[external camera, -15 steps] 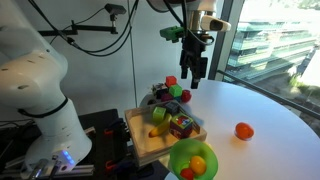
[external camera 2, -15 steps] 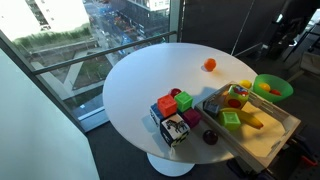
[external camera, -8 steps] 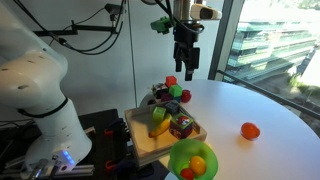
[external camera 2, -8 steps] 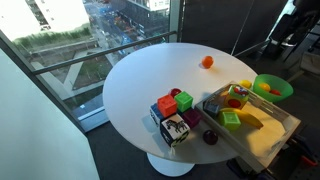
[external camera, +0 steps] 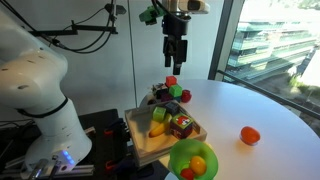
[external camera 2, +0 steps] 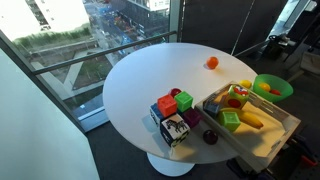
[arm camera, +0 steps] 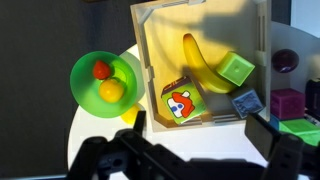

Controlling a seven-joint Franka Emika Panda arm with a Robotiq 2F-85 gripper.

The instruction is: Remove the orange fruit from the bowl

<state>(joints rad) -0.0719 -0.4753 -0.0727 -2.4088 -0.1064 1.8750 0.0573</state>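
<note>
The orange fruit (external camera: 249,135) lies on the white table, outside the bowl and far from it; it also shows in an exterior view (external camera 2: 211,63). It is out of the wrist view. The lime-green bowl (external camera: 181,152) stands at the table's edge next to the wooden tray and holds a yellow-orange fruit (arm camera: 111,91) and a small red fruit (arm camera: 101,70). The bowl also shows in an exterior view (external camera 2: 272,94) and in the wrist view (arm camera: 82,88). My gripper (external camera: 175,57) hangs high above the tray, open and empty, its fingers (arm camera: 205,135) spread.
The tan wooden tray (external camera: 146,146) holds a banana (arm camera: 203,62), a green cube (arm camera: 237,69) and a picture cube (arm camera: 181,103). Several coloured blocks (external camera 2: 172,108) lie on the table beside the tray. A window wall is behind the table.
My gripper has risen and moved away from the orange fruit towards the tray side. The orange fruit stays on the table at about the same spot.
</note>
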